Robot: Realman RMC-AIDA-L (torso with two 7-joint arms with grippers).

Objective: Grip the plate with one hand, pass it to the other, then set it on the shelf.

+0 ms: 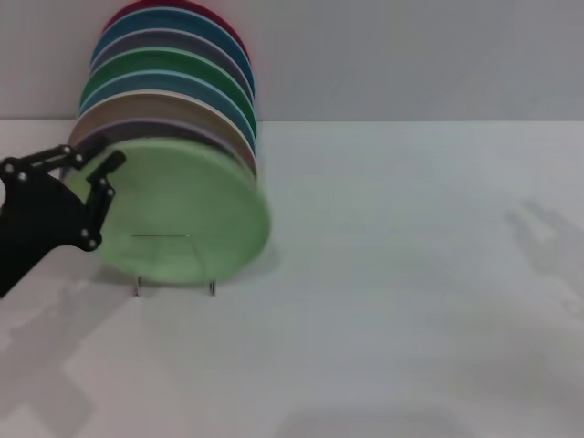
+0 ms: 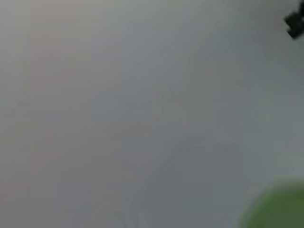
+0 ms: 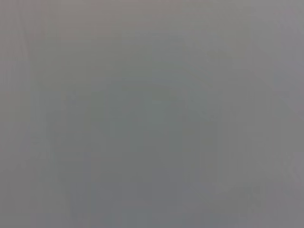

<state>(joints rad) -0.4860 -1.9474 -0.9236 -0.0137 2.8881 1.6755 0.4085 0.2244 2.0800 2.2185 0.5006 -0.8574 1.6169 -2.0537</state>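
No readable text, labels or numbers anywhere.

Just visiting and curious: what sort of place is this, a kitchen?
Probably a test bench, not a kitchen: a bare white table, a rack of coloured plates fronted by a mint-green plate, and the left pincer beside it.

A pale white table is carrying a single wire rack near its far left corner, the rack's thin feet resting directly on the surface. Upright plates are standing in a row within it, a mint-green plate standing foremost.
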